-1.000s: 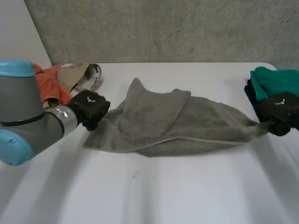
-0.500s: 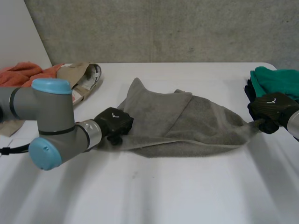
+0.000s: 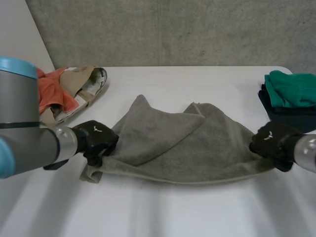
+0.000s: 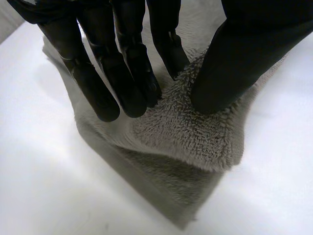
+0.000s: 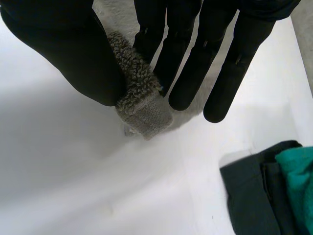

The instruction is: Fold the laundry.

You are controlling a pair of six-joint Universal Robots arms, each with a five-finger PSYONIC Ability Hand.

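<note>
Two pinched towel point(image 3: 197, 148) corners: left robot hand point(image 3: 96, 140), right robot hand point(image 3: 270, 143); near table point(image 3: 173, 212) open.

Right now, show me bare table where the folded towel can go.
Bare: the near strip of table in front of the grey towel; a narrower strip behind it. Crowded: the clothes pile beyond the left hand, the folded stack beyond the right hand.

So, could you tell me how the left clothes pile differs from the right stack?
The left pile is a loose, crumpled heap; the right stack is neatly folded. The left pile mixes orange and beige cloth; the right stack has green above dark cloth. Both rest on the white table, flanking the grey towel.
</note>
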